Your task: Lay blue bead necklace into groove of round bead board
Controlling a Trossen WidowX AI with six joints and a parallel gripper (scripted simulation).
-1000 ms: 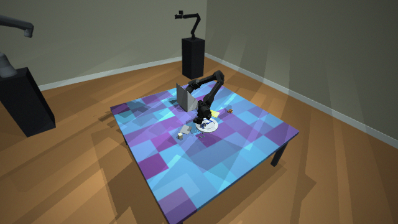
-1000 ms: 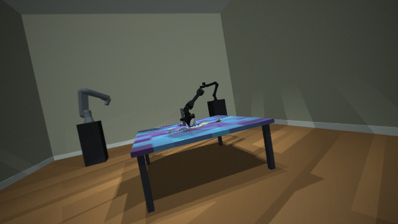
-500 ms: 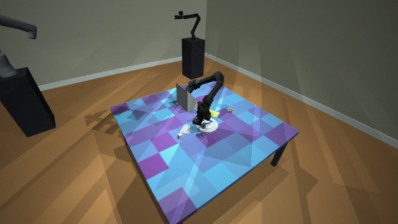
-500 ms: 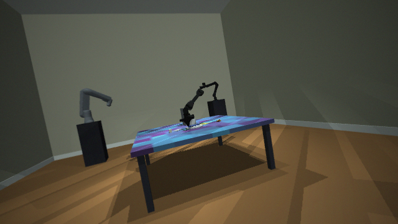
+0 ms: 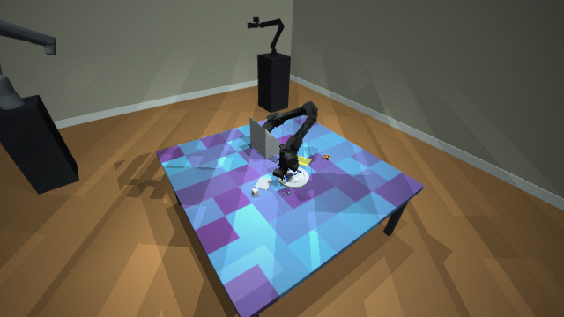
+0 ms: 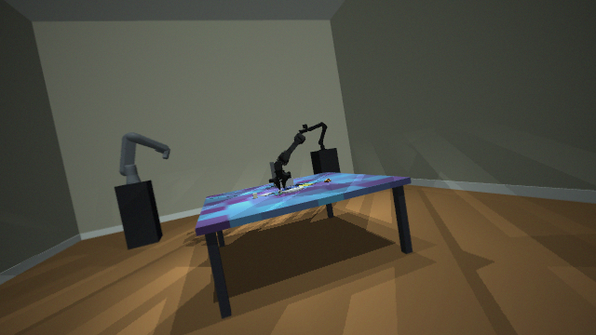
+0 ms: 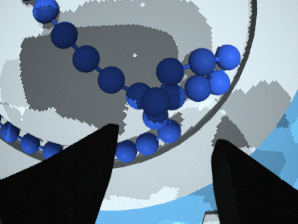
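Observation:
The white round bead board (image 5: 304,181) (image 7: 145,176) lies on the table, with a thin dark circular groove. The blue bead necklace (image 7: 86,58) lies on it. In the wrist view one stretch follows the groove at the lower left. Another strand crosses the inner area from the upper left to a bunched crossing near the groove, with a small doubled loop reaching the groove at the right. My gripper (image 7: 166,141) (image 6: 280,187) is open low over the board's edge. Its fingertips stand apart on either side of the nearest beads and hold nothing. The necklace's far part is out of the wrist view.
A white cube (image 5: 256,192) (image 6: 255,195) and a flat white piece (image 5: 263,183) lie beside the board. A yellow piece (image 5: 304,160) lies behind it, with a small orange object (image 5: 326,157) (image 6: 328,180) farther off. A grey upright panel (image 5: 258,138) stands near the arm.

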